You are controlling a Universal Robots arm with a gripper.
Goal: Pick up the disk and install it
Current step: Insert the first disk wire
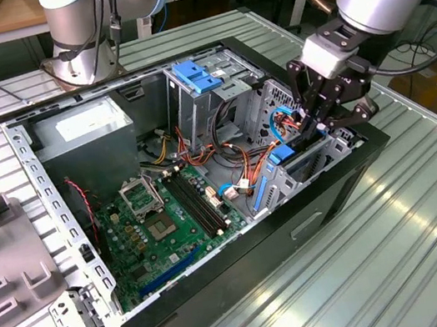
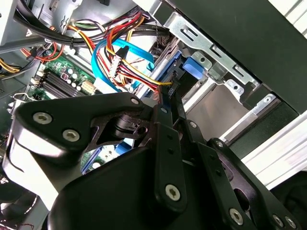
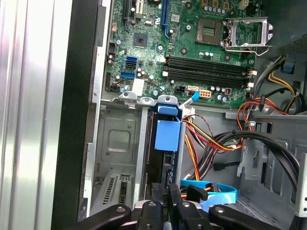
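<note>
The disk stands on edge in the drive cage at the exterior view's right end of the open computer case. Its blue carrier tab and thin dark edge show in the first wrist view, and the blue tab shows again in the second wrist view. My gripper reaches down into the cage from above. Its black fingers sit close together, pinching the disk's upper edge. In the second wrist view the gripper meets the disk beside the coloured cables. Most of the drive's body is hidden inside the bay.
An empty metal bay lies beside the disk's slot. Red, orange and blue cables crowd the other side. The green motherboard, a grey power supply and a blue bracket fill the case. A second arm's base stands behind.
</note>
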